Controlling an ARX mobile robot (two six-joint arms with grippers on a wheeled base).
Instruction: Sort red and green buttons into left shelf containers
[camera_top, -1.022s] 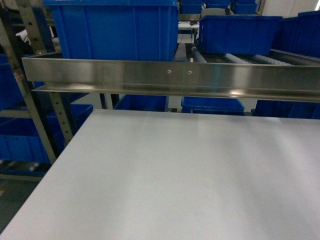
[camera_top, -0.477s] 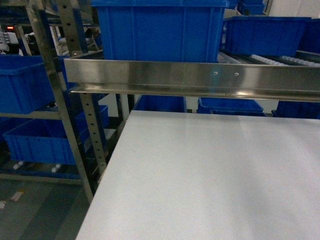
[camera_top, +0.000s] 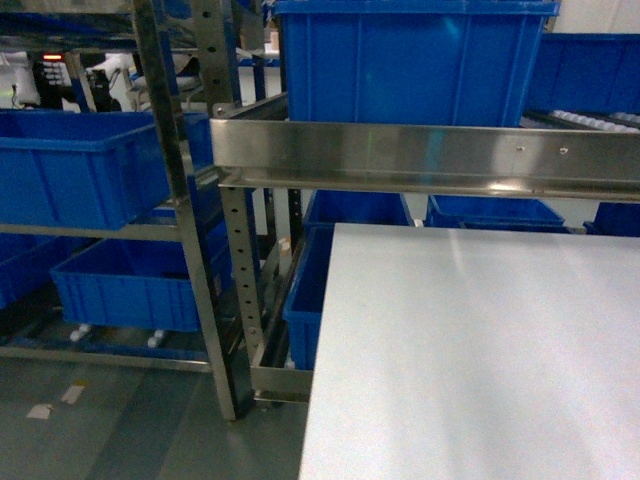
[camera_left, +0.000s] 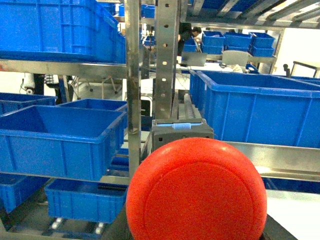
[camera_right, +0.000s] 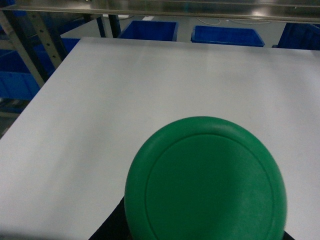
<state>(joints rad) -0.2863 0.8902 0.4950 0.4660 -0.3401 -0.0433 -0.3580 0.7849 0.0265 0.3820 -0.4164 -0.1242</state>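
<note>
Your red button (camera_left: 196, 192) fills the lower middle of the left wrist view, its round cap facing the camera and very near to it. You see only the cap; the fingers of the left hand are hidden behind it, so you cannot tell how far this hand is open, but it most likely grips the button. Behind the cap stand the left shelf containers: one open blue bin (camera_left: 55, 135) on the left of a steel upright (camera_left: 133, 85), another blue bin (camera_left: 255, 107) on the right, and more bins above and below on the rack.

The green button (camera_right: 206, 181) fills the lower part of the right wrist view in the same way, with its cap toward the camera. The right hand is also hidden, so its opening cannot be told, but it most likely grips the button. Under this button lies the white counter (camera_right: 100, 100).

In the head view you see no arm and no button. The white counter (camera_top: 470, 350) takes the right side. A steel rail (camera_top: 420, 160) crosses above its far edge, with a big blue bin (camera_top: 410, 65) on top. On the left, the rack (camera_top: 225, 290) carries blue bins (camera_top: 70, 165) on two levels, above the grey floor (camera_top: 130, 420).
</note>
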